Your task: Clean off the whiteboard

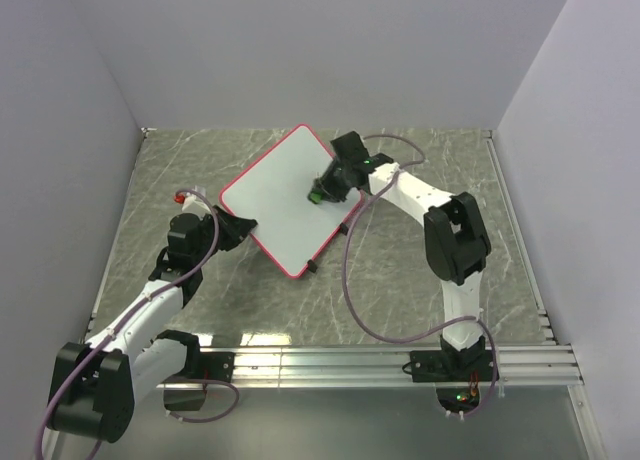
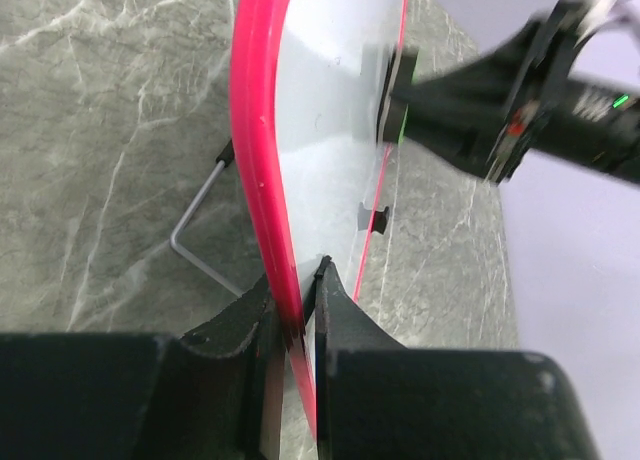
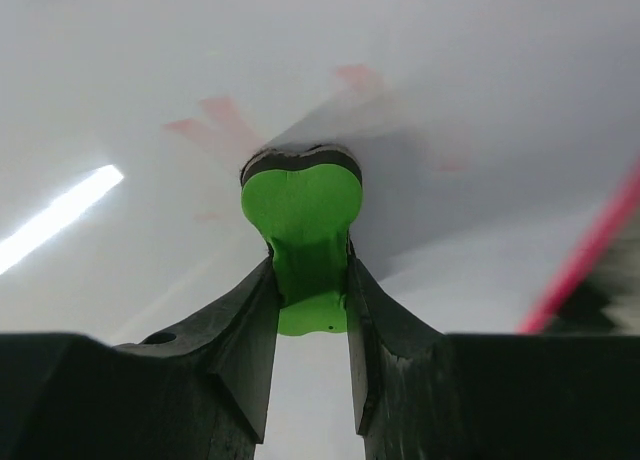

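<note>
The grey marbled table (image 1: pixel 400 280) carries the whiteboard (image 1: pixel 285 195), which sits turned cornerwise about the middle of it, its red-pink frame all around. The left arm (image 1: pixel 150 300) reaches to the whiteboard's near left edge, and the right arm (image 1: pixel 440 230) bends over its face.

The left gripper (image 2: pixel 305 285) is nearly closed, with its two fingers pinching the whiteboard's red frame between them. The right gripper (image 3: pixel 312 270) is over the whiteboard's right part, closed tight on a green eraser (image 3: pixel 302 205) whose dark pad is pressed against the white face.

A thin wire leg (image 2: pixel 195 225) stands out from the back of the whiteboard. A small black foot (image 1: pixel 312 268) shows at the whiteboard's near edge. Faint red smears (image 3: pixel 215 120) lie on the whiteboard just beyond the eraser. A small red thing (image 1: pixel 180 195), too small to make out, is on the left arm's wrist.
</note>
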